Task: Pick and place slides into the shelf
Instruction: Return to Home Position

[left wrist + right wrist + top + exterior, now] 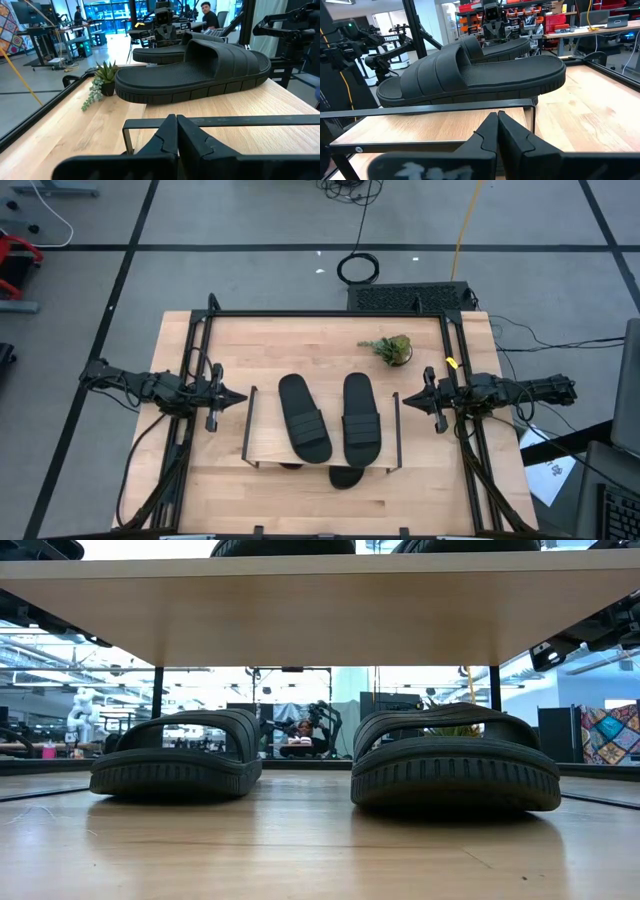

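The shelf (262, 442) stands mid-table, its light top board (320, 610) carried on black wire side frames (225, 120). Two black slides (304, 417) (359, 418) lie side by side on the top board; in the wrist views the nearer one on each side shows as a slide (195, 70) (470, 75). Two more slides (178, 765) (455, 765) rest sole-down on the table under the board, and one toe (345, 476) pokes out at the near edge. My left gripper (240, 396) (177, 131) is shut just left of the shelf. My right gripper (405, 398) (497, 127) is shut just right of it.
A small potted plant (390, 350) (102, 80) stands on the far right part of the table, behind the shelf. Black frame rails (330, 314) run along the table's far edge and sides. People (207, 12) sit in the room beyond.
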Tool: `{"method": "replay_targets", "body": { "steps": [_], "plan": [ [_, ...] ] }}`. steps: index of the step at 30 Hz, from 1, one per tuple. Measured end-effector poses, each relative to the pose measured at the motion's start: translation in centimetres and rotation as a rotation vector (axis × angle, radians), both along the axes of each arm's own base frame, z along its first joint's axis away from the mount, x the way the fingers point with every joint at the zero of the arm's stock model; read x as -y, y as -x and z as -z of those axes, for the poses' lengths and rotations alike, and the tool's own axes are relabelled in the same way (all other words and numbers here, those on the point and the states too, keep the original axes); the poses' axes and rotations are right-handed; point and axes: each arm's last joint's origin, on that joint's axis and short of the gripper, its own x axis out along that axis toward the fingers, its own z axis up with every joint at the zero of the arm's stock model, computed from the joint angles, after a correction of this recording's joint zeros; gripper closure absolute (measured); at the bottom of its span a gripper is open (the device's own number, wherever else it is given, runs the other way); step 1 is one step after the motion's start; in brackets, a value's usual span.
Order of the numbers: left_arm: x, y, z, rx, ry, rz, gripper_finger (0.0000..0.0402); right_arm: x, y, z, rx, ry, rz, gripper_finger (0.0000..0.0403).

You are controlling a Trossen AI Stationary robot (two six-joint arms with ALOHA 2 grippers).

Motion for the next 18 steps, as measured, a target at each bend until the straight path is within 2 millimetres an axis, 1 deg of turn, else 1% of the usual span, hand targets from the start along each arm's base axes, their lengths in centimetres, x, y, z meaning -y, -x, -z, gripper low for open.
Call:
{"method": "replay_targets", "body": {
  "steps": [10,18],
  "plan": [
    [0.0,0.0,0.0,0.0,0.0,0.0,0.0372,0.0,0.0,0.0,0.0,0.0,0.0,0.0403],
    [0.0,0.0,0.0,0.0,-0.001,0.0,0.037,0.0,0.0,0.0,0.0,0.0,0.0,0.0403]
  ]
}}
